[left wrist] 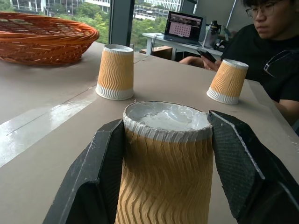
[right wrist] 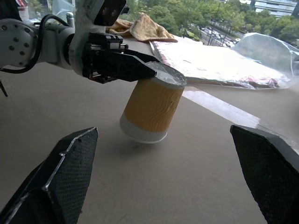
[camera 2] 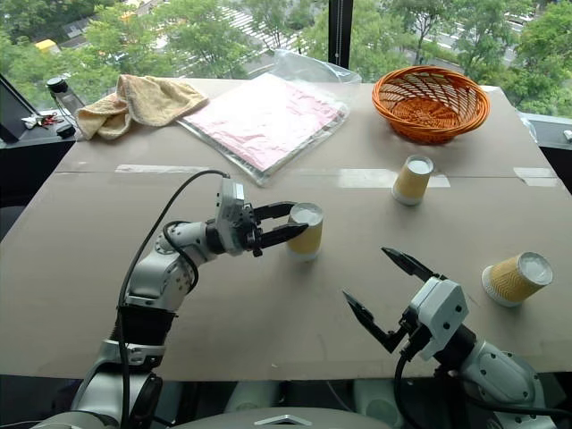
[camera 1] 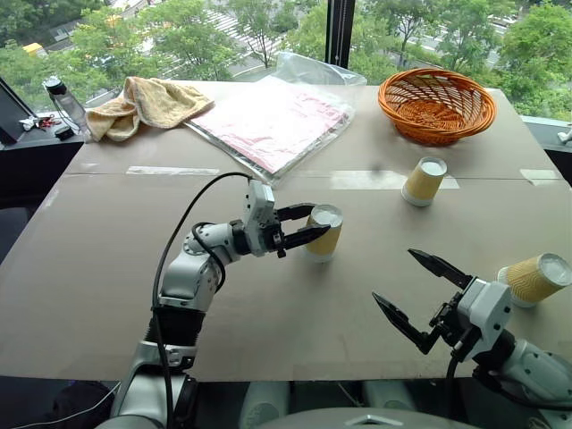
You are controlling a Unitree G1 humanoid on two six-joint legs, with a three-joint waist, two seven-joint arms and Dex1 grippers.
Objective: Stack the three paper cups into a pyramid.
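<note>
Your left gripper was clenched on one paper cup, a finger pressed to each side just under its white base, which faced up. That cup was upside down and tilted, its rim lifted off the table on one side; the right wrist view showed it hanging at a slant above the brown surface, near the table's middle.

Your right gripper stood spread wide at the near right, gripping nothing and touching nothing, its fingertips well apart above the table.

Cups counted: three. One in your left gripper. A second cup stood upside down farther back and to the right, near the orange wicker basket. A third cup sat at the right edge, just beyond your right gripper, upside down. All three were well apart from each other; none was stacked.

Baskets: one, at the far right. One pink packet in clear plastic lay at the far centre, one yellow towel at the far left. A person sat past the table's right side.
</note>
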